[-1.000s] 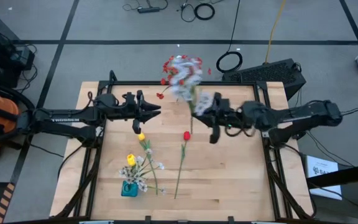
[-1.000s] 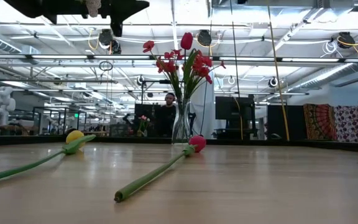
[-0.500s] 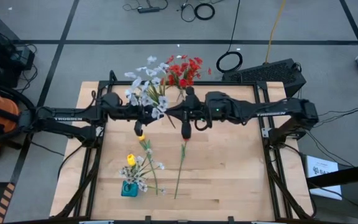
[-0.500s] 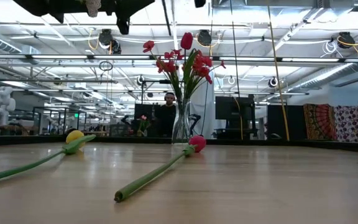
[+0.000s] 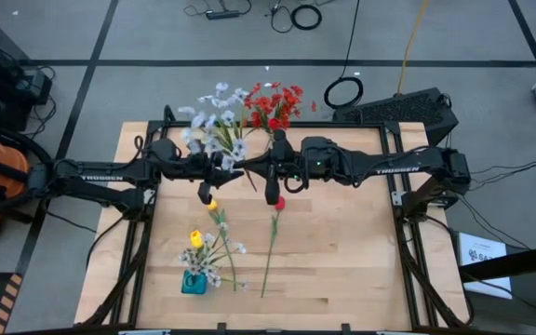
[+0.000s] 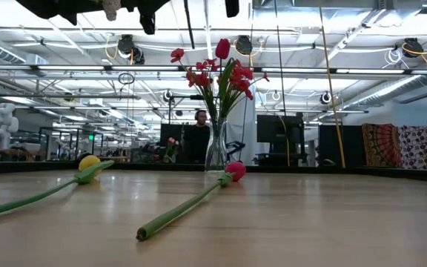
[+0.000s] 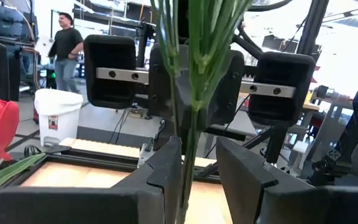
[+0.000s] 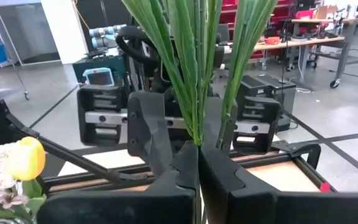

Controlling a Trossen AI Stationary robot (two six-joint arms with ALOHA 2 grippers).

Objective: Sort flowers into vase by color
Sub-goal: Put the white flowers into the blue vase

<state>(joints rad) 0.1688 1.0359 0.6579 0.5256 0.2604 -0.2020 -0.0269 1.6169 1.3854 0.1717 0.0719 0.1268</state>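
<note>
Meeting over the far middle of the desk (image 5: 342, 270), both arms hold the white spray (image 5: 214, 123) between them, tips nearly touching. Left end effector (image 5: 234, 168) has its fingers (image 7: 166, 168) parted around the green stems (image 7: 191, 74), which run up through the gap; whether the pads actually touch the stems can't be told. Right end effector (image 5: 251, 168) is pressed together, pinching the same bundle of stems (image 8: 194, 68) at its base. The spray's blossoms stick out past the desk's far edge, just beside the red flowers (image 5: 274, 102).

Low view: red flowers (image 6: 217, 74) stand upright in a clear glass vase (image 6: 216, 148) at the far edge.

Loose on the desk: one red tulip (image 5: 279, 203) with its stem running toward the near edge, and a yellow tulip (image 5: 212, 205) just under the left end effector.

Teal vase (image 5: 194, 282) near the front-left holds a yellow tulip (image 5: 195, 239) and small white blossoms (image 5: 214, 265).

Person (image 7: 67, 50) visible in the room behind.
</note>
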